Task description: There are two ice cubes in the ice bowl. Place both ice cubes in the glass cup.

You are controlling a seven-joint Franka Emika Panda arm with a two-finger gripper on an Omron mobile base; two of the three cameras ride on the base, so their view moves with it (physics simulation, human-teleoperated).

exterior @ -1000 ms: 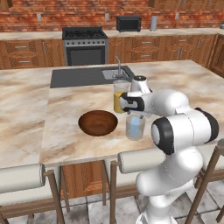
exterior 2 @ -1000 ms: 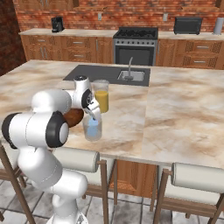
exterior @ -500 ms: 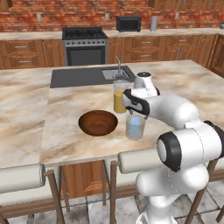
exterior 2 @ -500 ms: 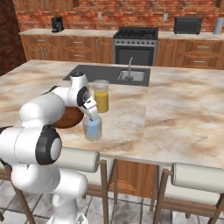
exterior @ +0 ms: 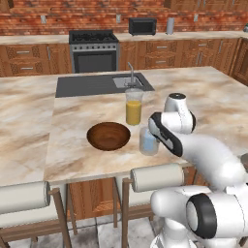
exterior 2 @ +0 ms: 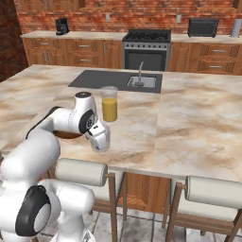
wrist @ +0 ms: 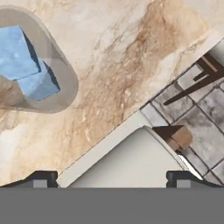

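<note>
Gripper (wrist: pixel 111 177): jaws wide apart, nothing between the tips; it hangs over the counter (wrist: pixel 131 65) edge, looking down past a stool cushion (wrist: pixel 131 162) to the tiled floor.

Cup (wrist: pixel 39 65) lies up and to the left of the tips in the hand view, just beside the hand; in the left base view the cup (exterior: pixel 148 140) stands close to the gripper's left side. Both cubes (wrist: pixel 26 63) sit inside it, stacked and touching. Judged: task done; the next move is only a clear retreat away from the cup.

Cubes: pale blue, translucent, sharp-edged. Cup: clear, greyish, round. Bowl (exterior: pixel 108 136): dark wood, shallow, holds no ice. Counter: veined marble. Juice glass (exterior: pixel 133 106) stands behind the cup.
</note>
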